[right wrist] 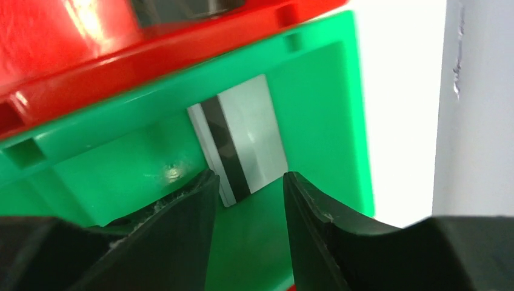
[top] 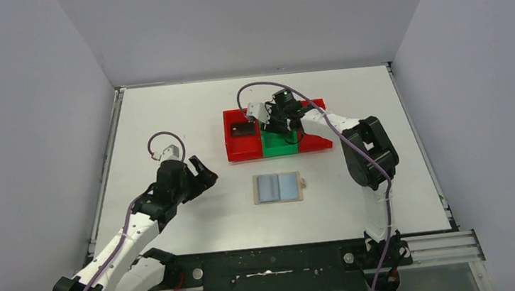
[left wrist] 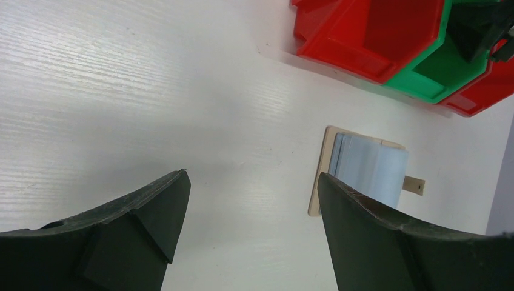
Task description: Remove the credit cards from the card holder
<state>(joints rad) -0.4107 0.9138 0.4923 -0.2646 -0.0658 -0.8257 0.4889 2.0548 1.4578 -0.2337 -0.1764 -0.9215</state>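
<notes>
Both open: left pincer (left wrist: 251,182) wide, right pincer (right wrist: 248,182) narrower.

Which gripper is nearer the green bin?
Right. The right gripper is at the green bin, over a silver-grey card inside; the left gripper hangs above the table, off to its left.

No words, numbers or signs can be read. The silver-grey card (right wrist: 245,136) in the green bin (right wrist: 321,97) shows only a black stripe. The dark card (top: 242,128) in the red bin (top: 232,148) is too small to read.
</notes>
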